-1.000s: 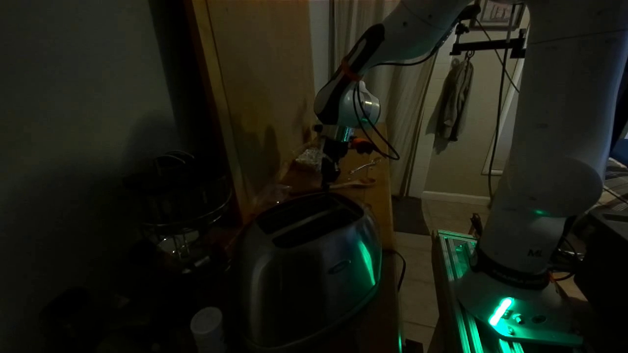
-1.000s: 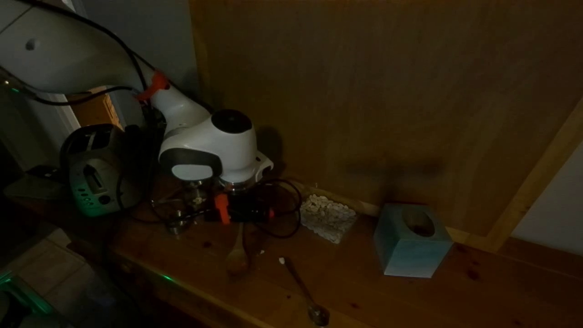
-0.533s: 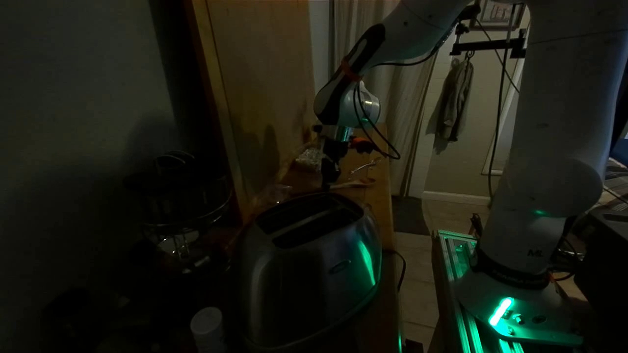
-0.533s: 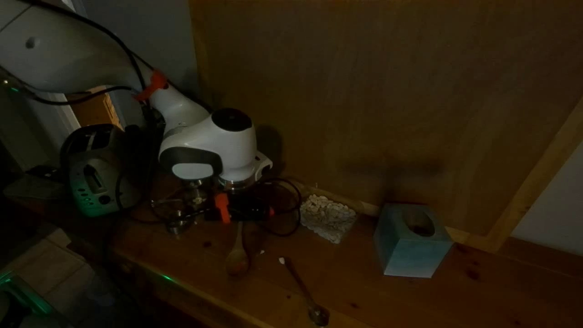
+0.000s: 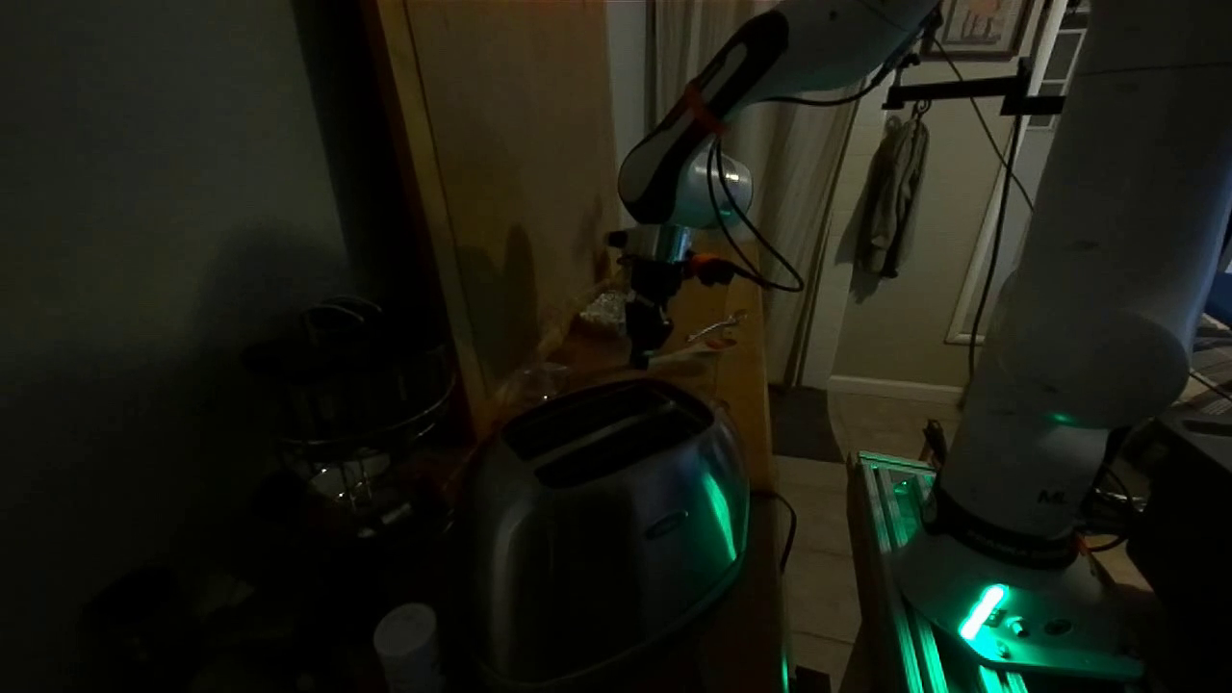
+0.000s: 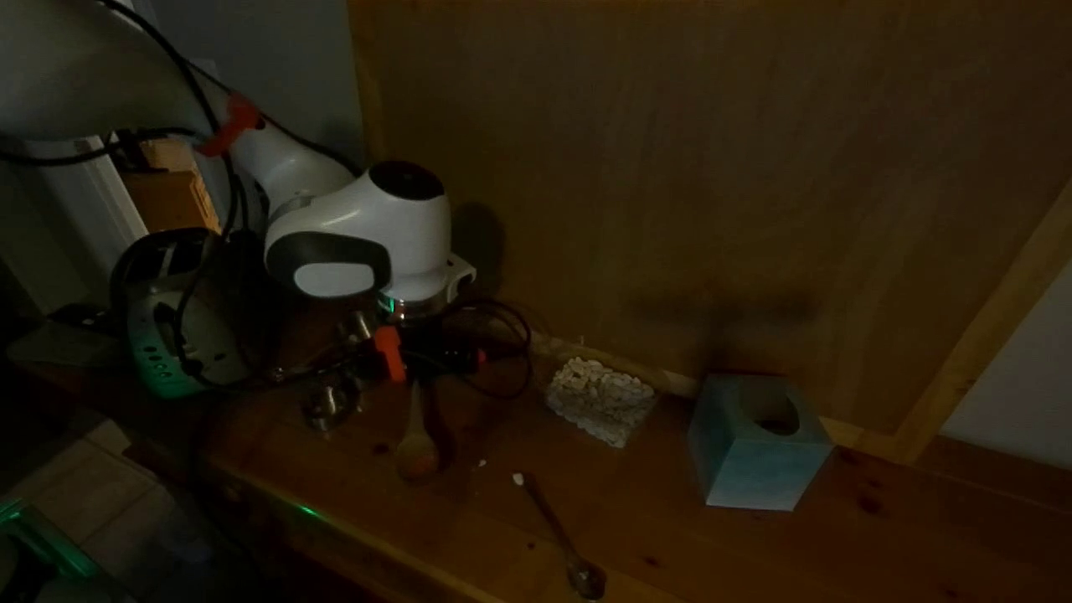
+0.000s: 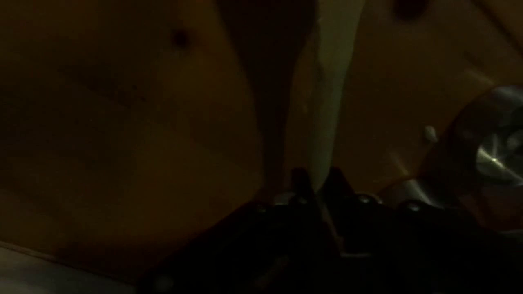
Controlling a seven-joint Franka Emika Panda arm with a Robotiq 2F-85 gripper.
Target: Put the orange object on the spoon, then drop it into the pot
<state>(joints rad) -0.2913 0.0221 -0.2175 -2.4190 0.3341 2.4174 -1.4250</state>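
Probably the first half of the job is done and the second half is not. In an exterior view, the wooden spoon (image 6: pixel 416 440) hangs under the robot arm (image 6: pixel 410 226), its bowl apart from its shadow (image 6: pixel 442 427), so it looks to be off the table (image 6: pixel 712 553). What seems to be the orange object (image 6: pixel 428 461) shows as a dim patch in that bowl; the light is too poor to be sure of its outline. A small metal vessel (image 6: pixel 325 409) stands near; I take it for the pot, though nothing confirms that. As I judge it, what is left is to bring the bowl over it and tip the load in.

In an exterior view, the same spoon reaches out sideways beyond the toaster (image 5: pixel 606 520), with an orange fleck (image 5: pixel 722 344) at its bowl end, which fits a loaded spoon.

The wrist view is dark, yet it settles the tool: the gripper (image 7: pixel 318 179) has its jaws nearly together, clamped on the spoon's thin handle. I see nothing else touching the fingertips (image 7: pixel 301 179). The bowl runs out past the frame, so its load does not show there.
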